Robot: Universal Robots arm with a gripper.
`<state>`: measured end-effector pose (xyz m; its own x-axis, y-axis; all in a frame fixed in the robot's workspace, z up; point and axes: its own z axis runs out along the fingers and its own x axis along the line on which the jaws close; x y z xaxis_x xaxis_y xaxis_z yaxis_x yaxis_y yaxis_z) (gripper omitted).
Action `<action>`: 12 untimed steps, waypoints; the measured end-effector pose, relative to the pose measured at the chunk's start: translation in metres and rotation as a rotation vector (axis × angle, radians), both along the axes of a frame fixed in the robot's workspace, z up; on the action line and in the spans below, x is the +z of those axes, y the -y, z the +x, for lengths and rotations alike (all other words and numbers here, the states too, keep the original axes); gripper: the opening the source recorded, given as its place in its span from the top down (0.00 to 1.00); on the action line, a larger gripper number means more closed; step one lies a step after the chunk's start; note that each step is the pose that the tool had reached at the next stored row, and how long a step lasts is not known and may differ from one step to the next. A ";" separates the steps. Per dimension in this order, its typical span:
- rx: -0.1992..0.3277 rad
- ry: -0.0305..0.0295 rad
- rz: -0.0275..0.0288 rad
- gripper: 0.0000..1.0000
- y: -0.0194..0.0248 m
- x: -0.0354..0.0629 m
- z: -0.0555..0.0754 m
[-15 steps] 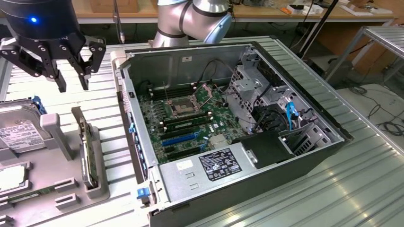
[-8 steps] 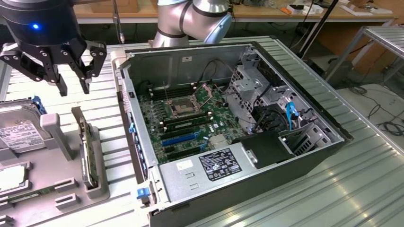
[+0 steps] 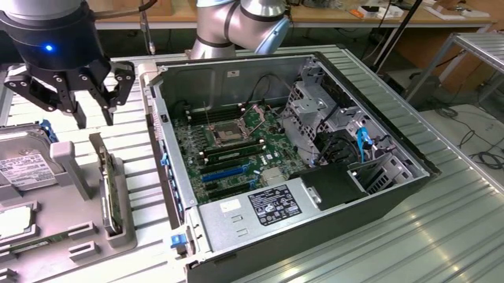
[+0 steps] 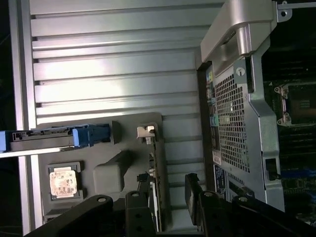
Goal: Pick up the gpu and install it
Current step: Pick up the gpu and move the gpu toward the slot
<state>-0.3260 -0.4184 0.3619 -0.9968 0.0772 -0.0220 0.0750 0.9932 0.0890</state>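
Way over on the exterior view's left there's a hard drive (image 3: pixel 22 168) with a white label, parked in a grey holder tray (image 3: pixel 82 250). Just right of it, the gpu (image 3: pixel 108 186) stands on its long edge in a slot of that same tray, not picked up yet. The gripper (image 3: pixel 94 122) hangs over the far end of the card with its jaws spread apart and nothing in them. In the wrist view, the card's thin edge sits in line with the gap between the two fingers (image 4: pixel 139 215).

Moving right, the computer case (image 3: pixel 339 236) lies on its side with the panel off. Inside you can see the motherboard (image 3: pixel 236 147), the power supply (image 3: pixel 272 206) at the near end, and a blue cable (image 3: pixel 362 144) furthest right.
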 end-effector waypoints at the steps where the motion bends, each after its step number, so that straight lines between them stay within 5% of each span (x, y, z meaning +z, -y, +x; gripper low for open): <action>1: 0.000 -0.0001 0.0000 0.58 0.0003 -0.0005 0.000; 6: 0.000 -0.0001 -0.0001 0.58 0.0041 -0.0062 0.000; 12: 0.000 0.0000 0.0001 0.58 0.0144 -0.0097 0.000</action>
<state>-0.3260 -0.4328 0.3523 -0.9968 0.0773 -0.0221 0.0751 0.9932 0.0890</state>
